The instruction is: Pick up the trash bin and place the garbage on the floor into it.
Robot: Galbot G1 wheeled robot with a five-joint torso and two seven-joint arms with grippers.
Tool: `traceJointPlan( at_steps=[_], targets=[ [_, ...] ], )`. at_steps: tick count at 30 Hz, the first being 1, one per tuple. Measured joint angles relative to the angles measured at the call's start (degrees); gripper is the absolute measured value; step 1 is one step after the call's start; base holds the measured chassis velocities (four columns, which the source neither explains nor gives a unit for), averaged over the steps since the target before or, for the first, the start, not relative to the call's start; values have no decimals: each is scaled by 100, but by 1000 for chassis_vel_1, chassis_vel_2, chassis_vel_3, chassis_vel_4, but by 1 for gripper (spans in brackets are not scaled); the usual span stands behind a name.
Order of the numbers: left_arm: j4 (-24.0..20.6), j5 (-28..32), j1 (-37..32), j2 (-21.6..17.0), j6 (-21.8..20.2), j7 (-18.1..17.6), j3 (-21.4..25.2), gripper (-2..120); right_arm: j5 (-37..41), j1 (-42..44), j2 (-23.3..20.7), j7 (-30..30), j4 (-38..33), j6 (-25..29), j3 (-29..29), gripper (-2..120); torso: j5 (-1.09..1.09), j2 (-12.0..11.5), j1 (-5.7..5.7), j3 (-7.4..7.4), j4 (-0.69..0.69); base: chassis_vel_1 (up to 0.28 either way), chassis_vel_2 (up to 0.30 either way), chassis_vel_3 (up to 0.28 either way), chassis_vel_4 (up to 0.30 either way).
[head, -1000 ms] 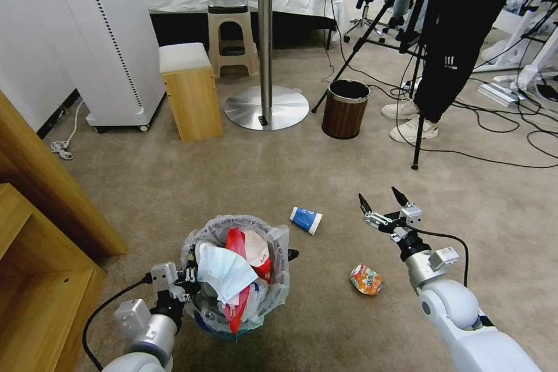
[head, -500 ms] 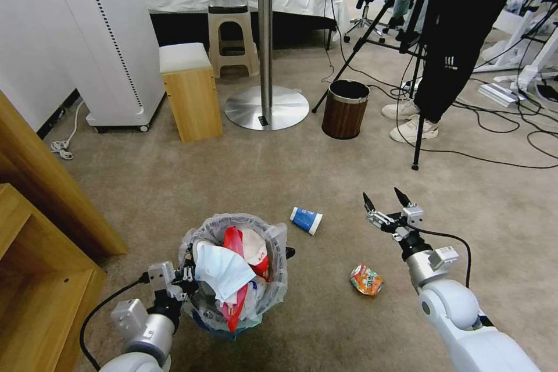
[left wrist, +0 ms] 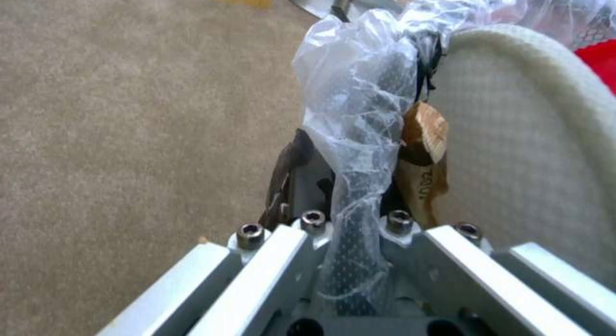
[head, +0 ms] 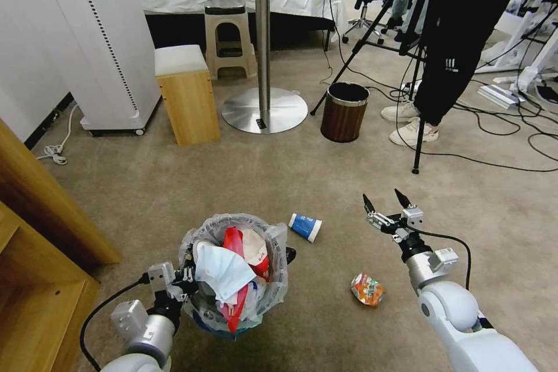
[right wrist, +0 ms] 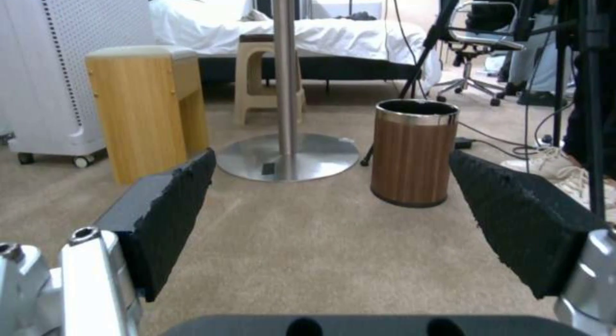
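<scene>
The trash bin (head: 235,279), black mesh lined with a clear bag, is low in the head view, stuffed with a light-blue mask (head: 224,272) and red wrappers (head: 234,241). My left gripper (head: 187,279) is shut on its near-left rim; in the left wrist view the left gripper (left wrist: 346,182) pinches mesh and bag (left wrist: 356,100), with a white slipper (left wrist: 513,134) and a wooden stick (left wrist: 423,138) inside. Garbage on the carpet: a blue-white paper cup (head: 306,226) and a crumpled orange wrapper (head: 367,289). My right gripper (head: 385,200) (right wrist: 327,201) hangs open above the carpet, right of the cup.
A brown wood-grain bin (head: 344,111) (right wrist: 414,153) stands beyond, beside a round table's metal base (head: 264,110). A wooden box stool (head: 186,96), tripod legs (head: 417,145), a person's shoes (head: 410,128) and floor cables (head: 500,128) lie farther off. Wooden shelving (head: 35,267) borders my left.
The whole head view has shifted slightly, so the camera moved. Both grippers hold the same pose, the left one holding the bin's rim throughout.
</scene>
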State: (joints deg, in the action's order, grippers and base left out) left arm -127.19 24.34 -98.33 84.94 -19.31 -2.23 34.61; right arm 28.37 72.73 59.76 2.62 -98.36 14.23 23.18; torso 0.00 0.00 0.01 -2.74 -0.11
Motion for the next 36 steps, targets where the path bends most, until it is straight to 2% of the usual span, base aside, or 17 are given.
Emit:
traceJointPlan(
  at_steps=[10,20,26,28,29,31,36],
  targets=[
    [-25,-5,-22,7,26,-2,2,1,-3,6,14,27,-11,42,-11,93,0,0,0,0,0,-34,38,32,-39],
    [-36,-9,-19,6,37,-6,23,1,-28,61,-60,-103,-16,106,-7,100,0,0,0,0,0,-20,20,27,-18],
    [-21,15,5,-6,38,-11,53,1,-87,401,-418,-335,-111,-644,122,100,0,0,0,0,-1,0,0,0,0],
    [-5,16,16,-6,38,-11,53,1,-107,453,-445,-320,-137,-748,156,100,1,0,0,0,-1,0,0,0,0],
    [29,16,40,-4,37,-14,53,1,-151,564,-494,-305,-226,-1037,226,100,0,0,0,0,-1,0,0,0,0],
    [67,17,63,0,39,-15,47,1,-197,735,-567,-204,-330,-1269,278,100,0,0,0,0,-1,0,0,0,0],
    [120,18,89,5,41,-17,45,1,-364,937,-679,-17,-451,-1628,349,100,0,0,0,0,-1,0,0,0,0]
  ],
)
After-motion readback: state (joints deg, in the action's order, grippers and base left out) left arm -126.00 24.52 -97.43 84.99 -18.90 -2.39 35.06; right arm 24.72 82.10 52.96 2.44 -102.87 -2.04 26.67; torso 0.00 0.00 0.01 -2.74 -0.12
